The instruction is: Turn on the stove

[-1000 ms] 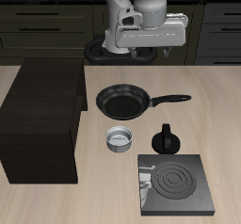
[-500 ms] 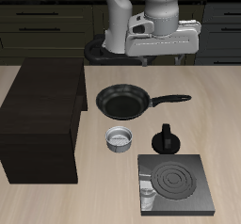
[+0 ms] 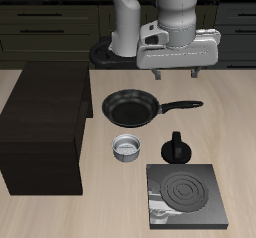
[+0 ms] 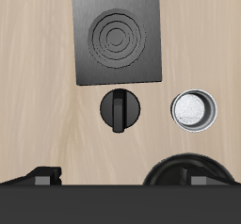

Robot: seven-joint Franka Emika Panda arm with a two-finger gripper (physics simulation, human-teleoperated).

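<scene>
The counter (image 3: 60,217) is pale wood with a fine grain. The stove (image 3: 187,195) is dark grey, its burner a spiral of black rings. The frying pan (image 3: 131,108) is black, as is the small stove knob (image 3: 177,147). The little bowl (image 3: 128,147) is shiny silver-grey. The cabinet (image 3: 42,127) is very dark brown. The gripper (image 3: 176,72) is white and grey.

Both renders are evenly and brightly lit from above, sharp throughout, with no blur or edge distortion. Shadows on the table (image 3: 60,217) are faint and short. The backdrop beyond the table's back edge is dim.
</scene>
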